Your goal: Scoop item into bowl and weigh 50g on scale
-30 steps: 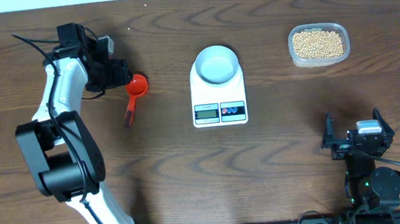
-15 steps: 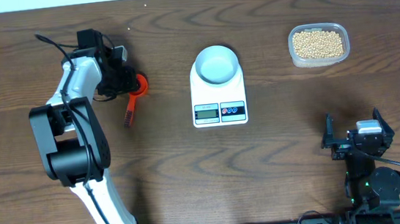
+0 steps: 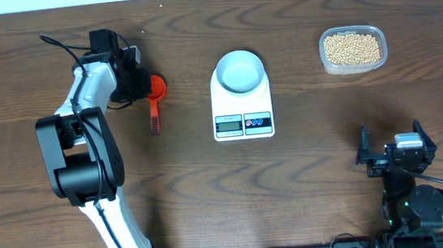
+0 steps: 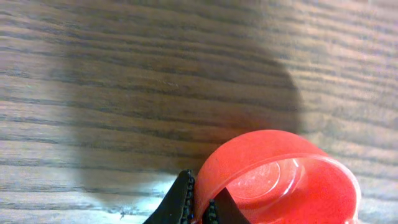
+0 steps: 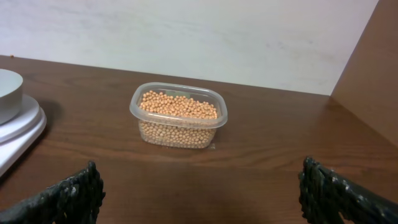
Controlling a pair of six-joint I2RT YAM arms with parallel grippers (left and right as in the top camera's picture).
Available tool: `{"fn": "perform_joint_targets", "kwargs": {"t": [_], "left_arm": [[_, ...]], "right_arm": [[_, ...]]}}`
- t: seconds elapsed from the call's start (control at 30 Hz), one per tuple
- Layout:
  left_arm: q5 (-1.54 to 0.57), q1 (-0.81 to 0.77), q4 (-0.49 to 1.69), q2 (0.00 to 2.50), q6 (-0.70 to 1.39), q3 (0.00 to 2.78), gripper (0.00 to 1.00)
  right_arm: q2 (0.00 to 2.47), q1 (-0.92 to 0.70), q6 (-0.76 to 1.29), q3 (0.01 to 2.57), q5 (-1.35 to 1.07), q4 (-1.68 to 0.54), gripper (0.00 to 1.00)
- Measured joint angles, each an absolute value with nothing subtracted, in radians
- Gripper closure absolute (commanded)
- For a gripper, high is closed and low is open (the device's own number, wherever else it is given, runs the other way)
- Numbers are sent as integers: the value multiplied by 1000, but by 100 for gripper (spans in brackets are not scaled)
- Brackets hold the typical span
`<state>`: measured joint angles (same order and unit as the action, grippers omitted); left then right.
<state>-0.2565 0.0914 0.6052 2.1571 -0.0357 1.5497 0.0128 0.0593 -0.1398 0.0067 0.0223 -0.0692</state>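
Pickup step — left hand [image 4: 202,205] clamped on the scoop [image 4: 273,174] rim, right hand [image 3: 393,140] fingers apart. Next: lift, carry to the beans [image 3: 351,47].

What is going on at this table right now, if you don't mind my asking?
The left gripper is shut on the rim of the red scoop, which lies on the table left of the scale. The bowl sits on the scale and looks empty. The beans are all in the clear container at the far right. The right gripper is open and holds nothing.
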Motion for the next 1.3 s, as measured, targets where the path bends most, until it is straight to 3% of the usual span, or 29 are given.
{"fn": "perform_joint_targets", "kwargs": {"t": [0.3, 0.6, 1.3], "left_arm": [[-274, 91, 606, 2030, 173, 1550, 93], [-385, 89, 602, 1785, 545, 1551, 93], [-595, 60, 602, 1765, 931, 1551, 93]], "right_arm": [[13, 59, -140, 7, 22, -69, 1], [13, 59, -140, 7, 22, -70, 1], [13, 59, -121, 7, -60, -63, 1]]}}
